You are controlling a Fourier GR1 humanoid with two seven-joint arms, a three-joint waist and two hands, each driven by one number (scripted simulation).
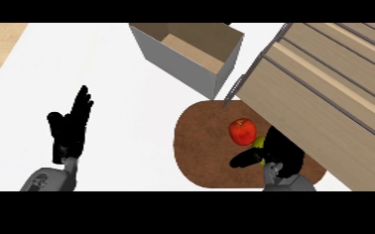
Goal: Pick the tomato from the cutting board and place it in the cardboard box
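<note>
A red tomato lies on the round brown cutting board, near the board's middle, on the white desk. The right robot hand comes in from the lower edge and sits over the board at about 5 o'clock from the tomato, just beside it. Its dark shape does not show whether it is open or closed, nor whether it touches the fruit. A small yellow-green item shows between the tomato and this hand, partly hidden by the hand. The cardboard box stands open-topped on the desk at 12 o'clock from the board, close to its far edge and apart from the tomato. A slatted wooden structure fills the view from 1 to 4 o'clock, and its lower edge overlaps the board's right side. The left robot hand rests at 9 o'clock, open wide with fingers pointing up, well apart from the board and holding nothing.
</note>
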